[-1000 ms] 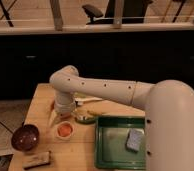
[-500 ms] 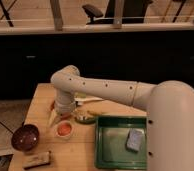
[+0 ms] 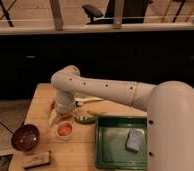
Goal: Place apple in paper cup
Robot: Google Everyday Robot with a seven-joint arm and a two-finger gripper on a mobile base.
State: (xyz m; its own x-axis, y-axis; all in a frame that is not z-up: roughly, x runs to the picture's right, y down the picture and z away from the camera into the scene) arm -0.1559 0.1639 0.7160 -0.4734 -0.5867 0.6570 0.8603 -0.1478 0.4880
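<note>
Wooden table (image 3: 45,102) against dark cabinetry, glazed railing behind. Nearest: small block (image 3: 36,160) at front edge, dark bowl (image 3: 25,137), green tray (image 3: 121,142) with sponge (image 3: 135,140). Mid-table: apple (image 3: 64,129) seated inside paper cup (image 3: 64,131). Directly above, claw (image 3: 60,116) poised over cup; grip state not discernible. Placement judged essentially complete.

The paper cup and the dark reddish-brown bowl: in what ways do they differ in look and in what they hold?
The paper cup is white and narrow; the reddish-brown bowl is dark and wider. The cup holds the orange apple; the bowl looks empty. The cup stands just below the gripper; the bowl sits further left, near the table edge. Both are round, upright and open-topped on the wooden table.
</note>
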